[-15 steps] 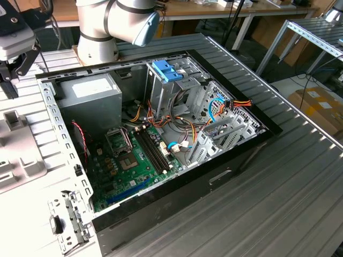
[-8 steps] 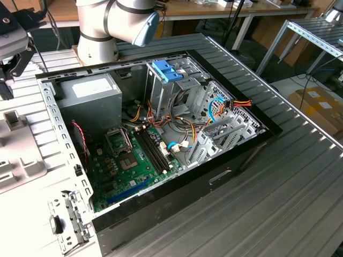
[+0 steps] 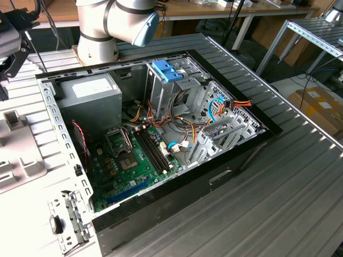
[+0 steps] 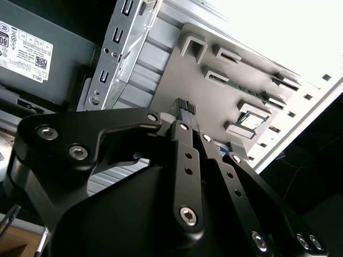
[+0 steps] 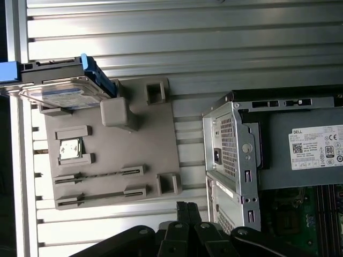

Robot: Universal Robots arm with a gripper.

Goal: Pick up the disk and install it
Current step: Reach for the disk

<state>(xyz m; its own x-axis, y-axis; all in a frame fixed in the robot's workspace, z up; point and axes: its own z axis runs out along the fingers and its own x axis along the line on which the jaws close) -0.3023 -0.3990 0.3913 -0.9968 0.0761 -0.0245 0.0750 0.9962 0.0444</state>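
disk [image 5: 64,96]: resting at one corner of the grey tray [image 5: 139,155], labelled face showing
long axis: running along the table [image 5: 161,32] slats, bright blue tab end pointing away from the computer case [image 5: 230,139]
tray: sitting on the slats just beside the open case
gripper [image 5: 186,208]: hanging over the tray's opposite edge, well apart from the disk, fingers pressing together on nothing
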